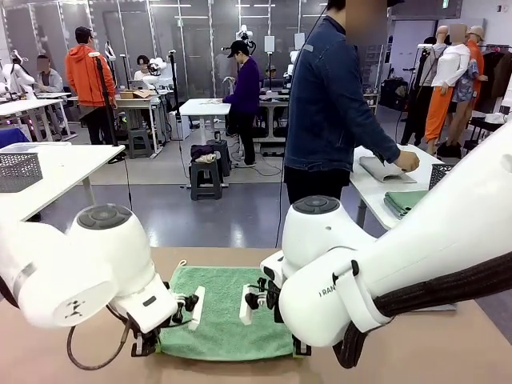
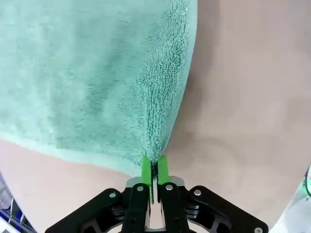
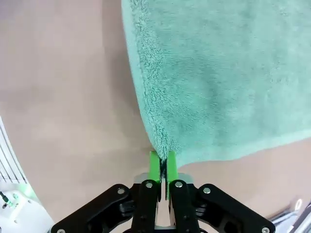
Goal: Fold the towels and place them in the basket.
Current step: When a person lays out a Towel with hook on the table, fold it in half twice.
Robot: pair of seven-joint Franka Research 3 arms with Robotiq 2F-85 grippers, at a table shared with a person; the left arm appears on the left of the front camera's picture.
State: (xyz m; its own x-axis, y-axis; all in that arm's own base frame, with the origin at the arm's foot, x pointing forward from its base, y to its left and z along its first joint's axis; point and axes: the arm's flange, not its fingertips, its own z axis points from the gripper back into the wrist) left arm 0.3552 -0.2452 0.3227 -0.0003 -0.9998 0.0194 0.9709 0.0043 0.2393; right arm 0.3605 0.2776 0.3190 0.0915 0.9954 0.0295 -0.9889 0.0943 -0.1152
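- Green towel point(image 1: 228, 312): lies spread flat on the bench point(image 1: 400, 352), centred betw. the two arms. The near edge faces the robot and the far edge lies free.
- Left hand point(image 1: 146, 346): fully closed on the towel's near-left corner. In the wrist view point(image 2: 154, 165) the green pads pinch the hem, and the terry point(image 2: 97, 73) rises in a small ridge from the pinch.
- Right hand point(image 1: 300, 348): fully closed on the near-right corner. Its wrist view point(image 3: 163, 160) shows the same narrow pinch on the hem, w/ the rest of the cloth point(image 3: 218, 73) resting on the bench.
- Why held so: each hand takes one corner of the same edge, so that edge stays straight and level when raised. Judged step: start of the first fold, near edge to go over onto the far edge.
- Grey towel point(image 1: 384, 170): on a side table at far right, under the palm of a person point(image 1: 336, 104), apparently being smoothed.
- Basket point(image 1: 438, 176): dark mesh, on that same side table, partly hidden behind the right arm and well apart from the green towel. Contents can't be told.
- Risk (judgement): the grip is thin, on the hem only. Uneven lift betw. the arms would skew the fold or let a corner slip.
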